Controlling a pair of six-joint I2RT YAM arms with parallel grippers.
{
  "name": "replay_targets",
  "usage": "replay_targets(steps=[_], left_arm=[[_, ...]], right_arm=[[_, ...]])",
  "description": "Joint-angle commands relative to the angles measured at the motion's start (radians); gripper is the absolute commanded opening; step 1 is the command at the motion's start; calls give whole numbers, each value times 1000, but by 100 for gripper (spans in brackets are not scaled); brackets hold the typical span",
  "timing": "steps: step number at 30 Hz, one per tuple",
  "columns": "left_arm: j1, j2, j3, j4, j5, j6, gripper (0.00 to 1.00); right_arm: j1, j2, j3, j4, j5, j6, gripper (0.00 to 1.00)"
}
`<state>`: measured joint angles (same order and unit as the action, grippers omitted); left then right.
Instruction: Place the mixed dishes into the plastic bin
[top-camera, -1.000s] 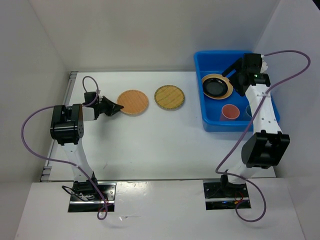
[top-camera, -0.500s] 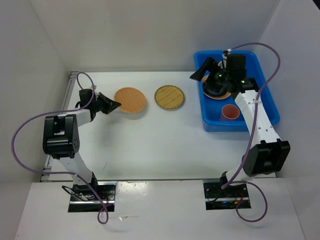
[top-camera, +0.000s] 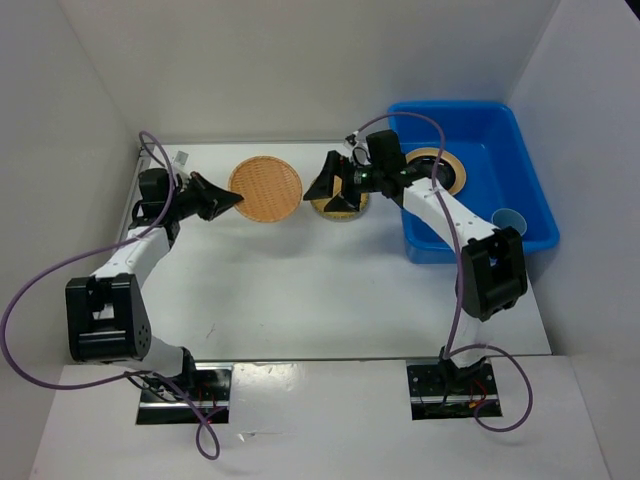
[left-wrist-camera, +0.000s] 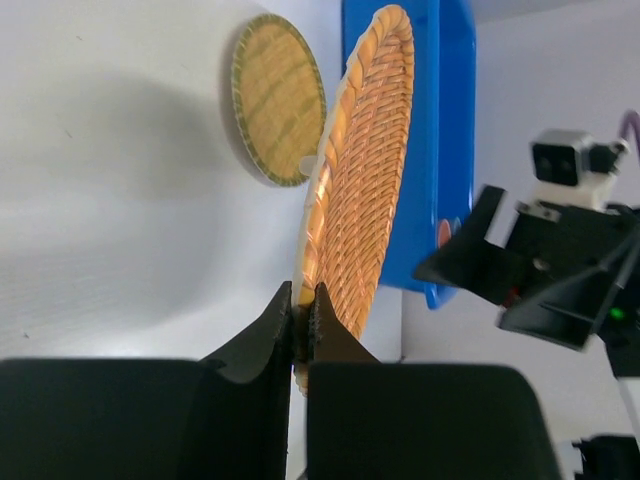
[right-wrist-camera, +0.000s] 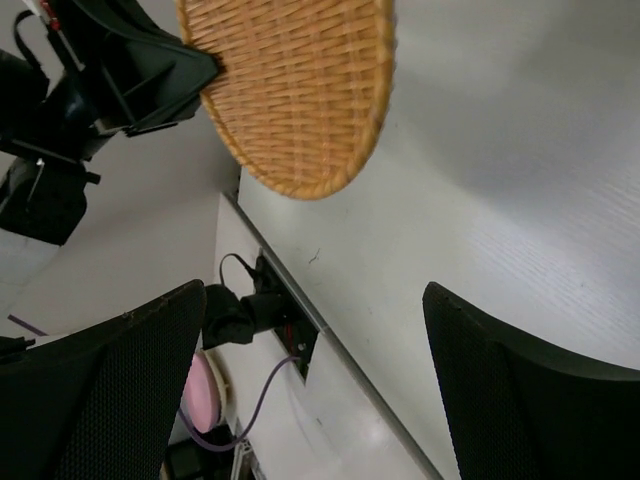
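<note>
My left gripper is shut on the rim of an orange woven plate and holds it tilted above the table. In the left wrist view that woven plate stands edge-on, pinched between the fingertips. My right gripper hangs open over a green-rimmed bamboo plate, with nothing between its fingers. From the right wrist, the woven plate shows ahead with the left gripper on its edge. The blue plastic bin at the right holds a black plate and a blue cup.
White walls close in the table on the left, back and right. The right arm stretches from the bin's front corner across its left wall. The bamboo plate lies flat just left of the bin.
The left gripper has raised and tilted the woven plate off the table. The right arm has swung left out of the bin and now hangs over the bamboo plate.
</note>
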<state>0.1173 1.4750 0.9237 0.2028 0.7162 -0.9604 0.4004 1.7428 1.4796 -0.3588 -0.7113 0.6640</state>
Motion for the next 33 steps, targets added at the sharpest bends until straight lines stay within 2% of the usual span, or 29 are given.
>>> replay_targets(steps=[1,11,16,19,20,22,23,25,26,27,29,30,33], left_arm=[[4,-67,1,27,115,-6,0],[-36,-90,1,27,254,3,0],[-74,-70,35,-9,273,38,0],[-123,-59,44,-9,284,38,0],[-123,-48,44,-9,284,38,0],[-134,-48,44,-9,284,38,0],[-134,-48,44,-9,284,38,0],[-143,-48,44,-19,273,38,0],[-143,-39,44,-19,273,38,2],[-143,-39,34,-19,273,38,5],[-143,-30,33,-19,261,38,19],[-143,-30,21,-10,261,25,36],[-154,-30,9,9,235,11,68]], right_arm=[[14,29,59,58,-17,-23,93],[54,99,90,67,-8,-44,93],[63,110,108,77,-19,-53,92],[72,119,108,67,-37,-64,80],[72,119,108,67,-37,-64,69],[72,119,108,67,-46,-64,56],[72,119,108,67,-47,-64,44],[72,119,94,67,-77,-64,28],[72,119,94,67,-77,-64,10],[72,109,85,67,-92,-75,1],[72,97,85,67,-115,-87,0],[72,96,85,67,-126,-87,0],[58,63,94,20,-126,-115,0]])
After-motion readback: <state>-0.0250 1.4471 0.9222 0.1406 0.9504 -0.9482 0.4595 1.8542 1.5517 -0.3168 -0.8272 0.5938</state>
